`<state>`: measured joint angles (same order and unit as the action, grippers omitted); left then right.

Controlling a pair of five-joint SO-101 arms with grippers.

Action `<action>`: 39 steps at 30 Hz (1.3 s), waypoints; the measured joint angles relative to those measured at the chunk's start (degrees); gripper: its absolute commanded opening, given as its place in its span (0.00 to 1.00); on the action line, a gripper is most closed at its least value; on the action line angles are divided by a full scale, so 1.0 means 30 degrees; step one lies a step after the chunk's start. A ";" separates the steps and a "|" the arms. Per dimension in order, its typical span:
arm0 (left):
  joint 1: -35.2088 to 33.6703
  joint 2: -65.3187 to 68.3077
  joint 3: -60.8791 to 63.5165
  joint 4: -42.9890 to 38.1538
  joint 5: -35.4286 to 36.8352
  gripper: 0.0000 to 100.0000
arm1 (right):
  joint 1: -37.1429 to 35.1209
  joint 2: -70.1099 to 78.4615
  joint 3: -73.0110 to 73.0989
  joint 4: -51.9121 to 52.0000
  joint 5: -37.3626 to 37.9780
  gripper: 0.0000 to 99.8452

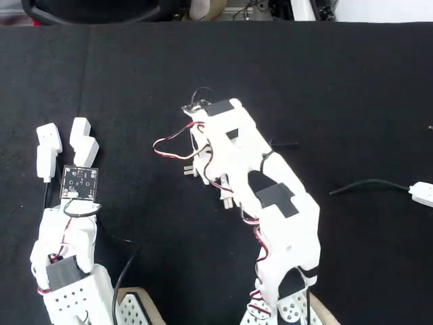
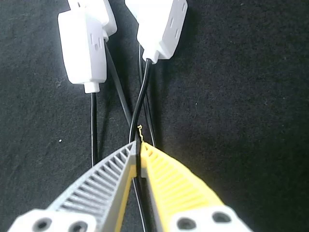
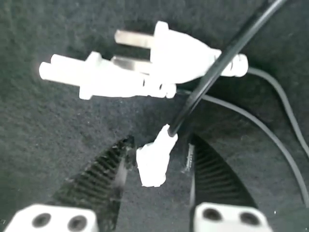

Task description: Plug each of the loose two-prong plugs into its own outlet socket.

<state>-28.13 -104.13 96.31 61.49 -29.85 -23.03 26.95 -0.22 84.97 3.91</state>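
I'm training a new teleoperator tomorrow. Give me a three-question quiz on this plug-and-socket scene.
1. True or false: the left gripper is shut on a black cable.
2. The white outlet sockets lie just ahead of: A the left gripper; B the right gripper; C neither gripper.
3. Fill in: in the right wrist view the right gripper is ____, with the two-prong plugs lying on the table beyond it.
Key: 1 true; 2 A; 3 open.
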 measured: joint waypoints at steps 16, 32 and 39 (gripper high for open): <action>0.0000 0.0000 0.0000 0.0000 0.0000 0.03 | 0.0000 0.0117 0.0000 0.0176 -0.0029 0.12; 0.0000 0.0000 0.0000 0.0000 0.0000 0.03 | 0.0586 0.0117 0.0000 0.0176 -0.0029 0.09; 0.0000 0.0000 0.0000 0.0000 0.0000 0.03 | 0.0557 0.0117 0.0000 0.0176 -0.0029 0.08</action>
<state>-28.13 -104.13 96.31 61.49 -29.85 -21.36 27.30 -0.22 85.49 3.82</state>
